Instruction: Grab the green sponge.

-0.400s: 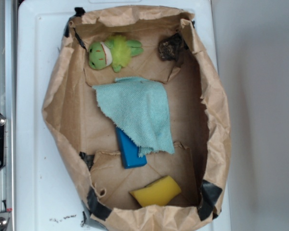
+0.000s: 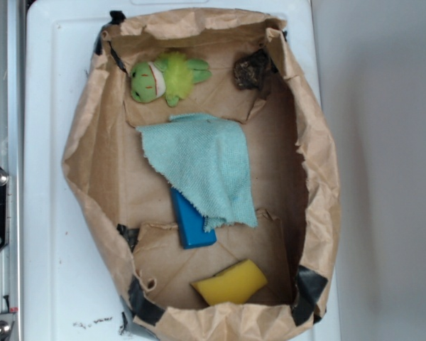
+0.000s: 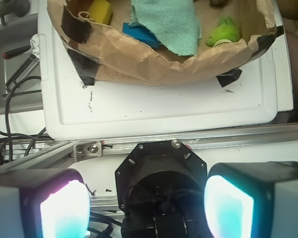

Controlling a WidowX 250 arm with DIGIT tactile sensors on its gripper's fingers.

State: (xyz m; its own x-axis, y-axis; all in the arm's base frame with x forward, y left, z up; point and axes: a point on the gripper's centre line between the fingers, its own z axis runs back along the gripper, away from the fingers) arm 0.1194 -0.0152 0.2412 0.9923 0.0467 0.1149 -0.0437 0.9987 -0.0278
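Note:
The green sponge [image 2: 230,283] is a yellow flat rectangle with rounded corners. It lies at the near end of the brown paper bag [image 2: 82,149], close to the rim. In the wrist view it shows at the top left [image 3: 100,10], partly behind the bag rim. My gripper [image 3: 146,206] is open and empty. Its two glowing pads [image 3: 64,210] stand wide apart. It hangs over the robot's black base, well short of the bag. The gripper does not show in the exterior view.
In the bag lie a blue block [image 2: 192,221], partly under a pale teal cloth [image 2: 201,165], a lime-green plush toy [image 2: 167,77] and a dark lump [image 2: 251,71]. The bag sits on a white tray [image 3: 164,106]. A metal rail [image 3: 203,139] and cables [image 3: 15,99] lie nearby.

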